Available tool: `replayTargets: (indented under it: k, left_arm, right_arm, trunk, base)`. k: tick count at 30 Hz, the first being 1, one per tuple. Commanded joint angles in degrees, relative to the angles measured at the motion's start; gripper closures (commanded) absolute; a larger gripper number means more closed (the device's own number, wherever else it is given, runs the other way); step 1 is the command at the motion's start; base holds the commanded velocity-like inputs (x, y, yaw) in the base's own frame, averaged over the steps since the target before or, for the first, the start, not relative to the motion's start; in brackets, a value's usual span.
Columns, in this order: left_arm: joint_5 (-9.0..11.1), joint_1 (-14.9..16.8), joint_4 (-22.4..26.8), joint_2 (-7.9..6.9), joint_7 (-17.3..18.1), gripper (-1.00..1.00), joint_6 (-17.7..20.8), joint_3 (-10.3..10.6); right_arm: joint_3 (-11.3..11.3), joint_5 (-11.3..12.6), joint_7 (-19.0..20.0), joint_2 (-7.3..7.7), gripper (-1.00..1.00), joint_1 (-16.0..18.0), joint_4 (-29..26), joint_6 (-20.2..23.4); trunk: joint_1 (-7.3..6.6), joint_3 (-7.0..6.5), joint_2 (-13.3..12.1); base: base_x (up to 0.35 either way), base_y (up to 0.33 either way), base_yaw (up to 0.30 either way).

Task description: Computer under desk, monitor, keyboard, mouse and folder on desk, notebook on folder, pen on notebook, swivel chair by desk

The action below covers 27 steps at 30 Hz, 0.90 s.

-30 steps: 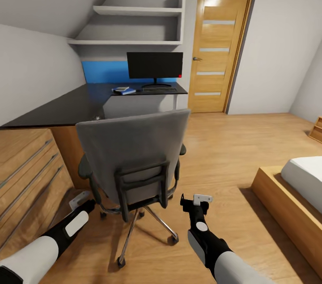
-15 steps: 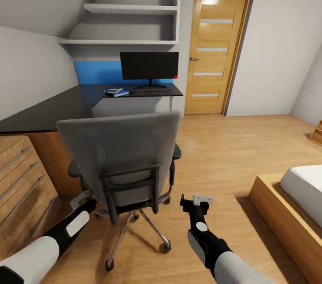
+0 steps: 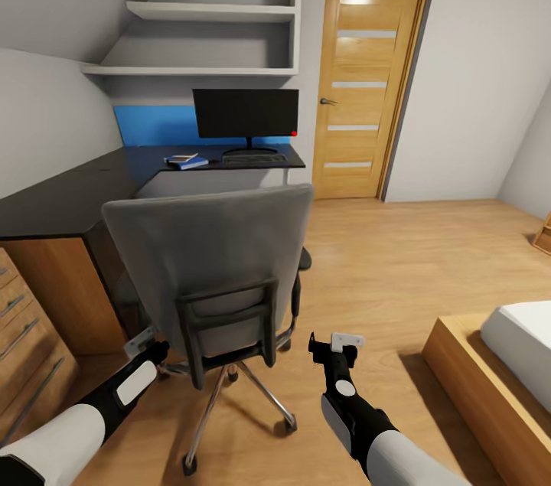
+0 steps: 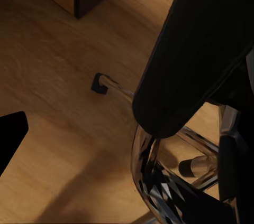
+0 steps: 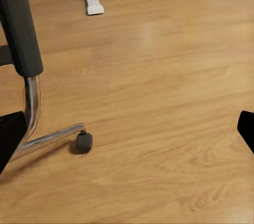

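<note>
Nearest the camera, both arms hung low over the wooden floor (image 3: 428, 256). Right hand (image 3: 335, 347) was beside the chair base and held nothing; its finger tips sat at opposite edges of the right wrist view with bare floor between, so it was released. Left hand (image 3: 145, 343) was close under the seat on the chair's left side; whether it was released or clenched could not be told. Just ahead stood the swivel chair (image 3: 218, 256), back turned to the robot, chrome base (image 3: 229, 394) and castors on the floor, near the bench (image 3: 69, 199) but not tucked against it. Judgement: the chair should roll easily and may spin about its column, so a push low on the stiff black back frame (image 3: 228, 318) or an armrest looks better than the soft padding. At the far end of the bench the monitor (image 3: 245, 113) stood upright with the keyboard (image 3: 253, 159) just in front of its stand. A little way along lay the blue folder (image 3: 187, 162) with a pale flat item on top, probably the notebook. Mouse and pen were too small to tell. Beyond, a closed wooden door (image 3: 367, 88); a bed (image 3: 513, 348) to the right
</note>
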State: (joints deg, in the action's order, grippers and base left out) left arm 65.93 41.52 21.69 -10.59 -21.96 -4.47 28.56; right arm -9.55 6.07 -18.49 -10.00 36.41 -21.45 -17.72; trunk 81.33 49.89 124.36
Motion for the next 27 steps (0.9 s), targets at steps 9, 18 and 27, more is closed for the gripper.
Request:
replayTargets:
  k: [9,18,27]
  left_arm:
    - [0.3,0.0,0.2,0.43,-0.3,-1.0,-0.3,0.5]
    - [0.3,0.0,0.2,0.49,-0.1,-1.0,-0.3,3.2]
    - [0.3,0.0,0.3,0.49,-0.1,-1.0,-0.3,5.0]
  right_arm:
    - [-0.4,0.5,-0.3,0.0,-1.0,0.1,0.1,-0.3]
    - [-0.4,0.5,-0.3,0.0,-1.0,0.1,0.1,-0.3]
    - [-0.4,0.5,-0.3,0.0,-1.0,0.1,0.1,-0.3]
  trunk:
    - [0.02,0.05,0.0]
    - [0.02,0.05,0.0]
    - [0.02,0.05,0.0]
  base:
    - [0.282,-0.131,0.0]
    - [0.314,-0.027,0.0]
    - [-0.048,0.0,0.0]
